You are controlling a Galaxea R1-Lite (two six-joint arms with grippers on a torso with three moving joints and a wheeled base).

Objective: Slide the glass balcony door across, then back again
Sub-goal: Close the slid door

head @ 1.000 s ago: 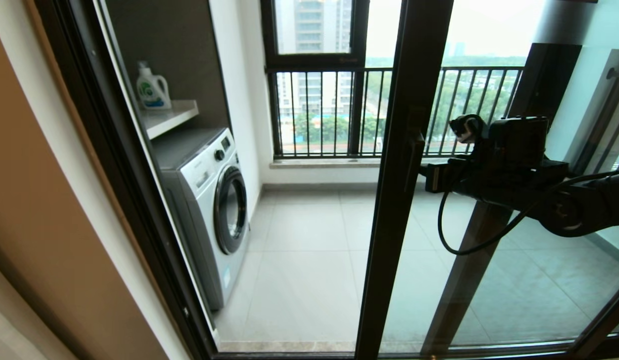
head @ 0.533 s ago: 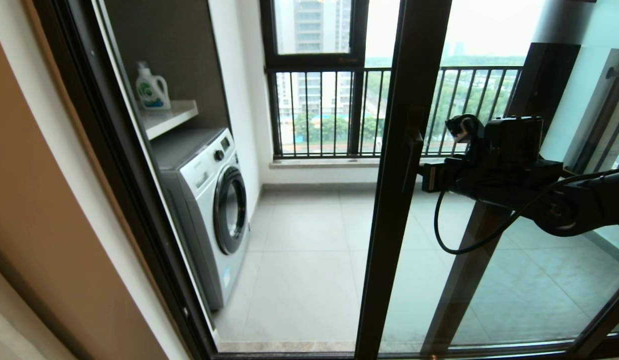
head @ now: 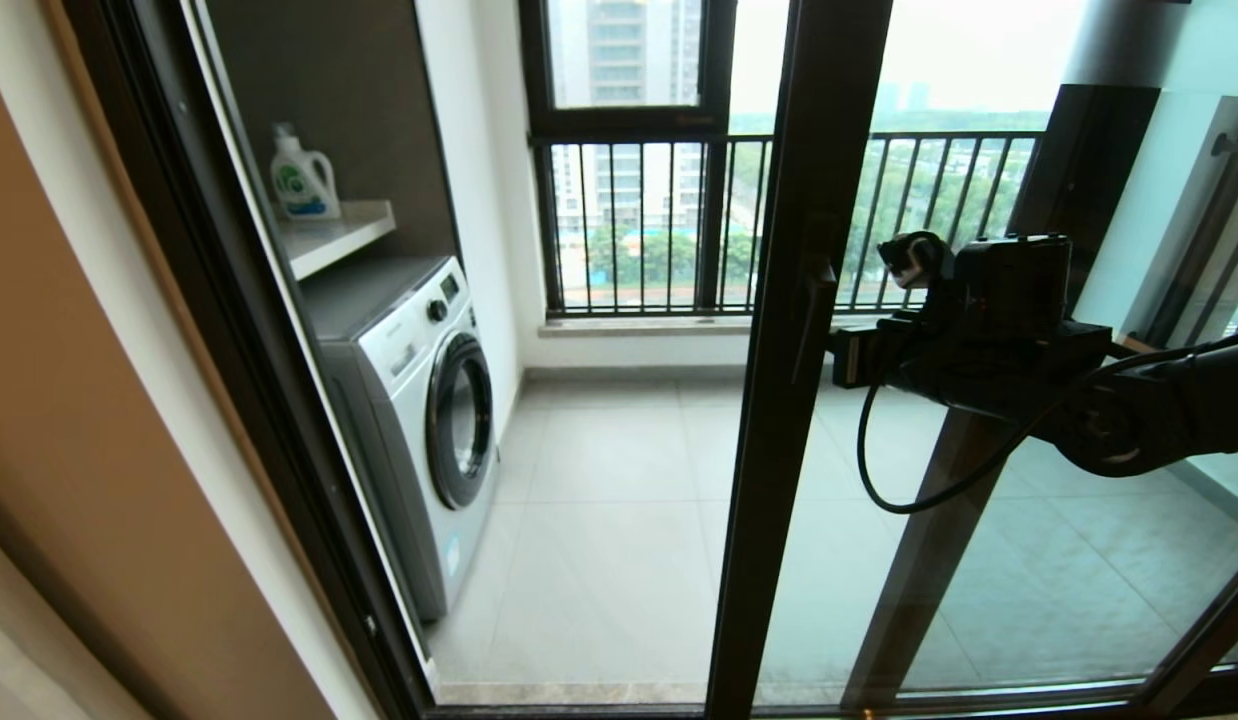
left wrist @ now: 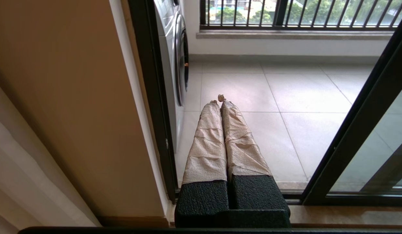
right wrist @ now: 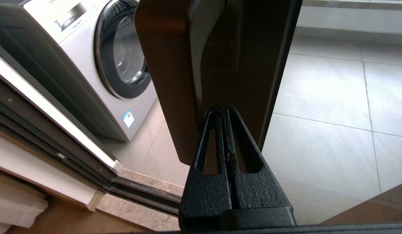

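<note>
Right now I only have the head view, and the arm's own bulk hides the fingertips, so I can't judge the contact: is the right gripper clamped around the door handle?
Observer: No. The right wrist view shows the right gripper shut, fingers together, its tips pushed against the handle of the glass balcony door, not around it.
Operator: And the left gripper? It isn't in my view at all.
Observer: The left gripper is shut and idle, held low on the room side of the threshold. It points out through the open gap at the balcony floor, with the washing machine beside it.
</note>
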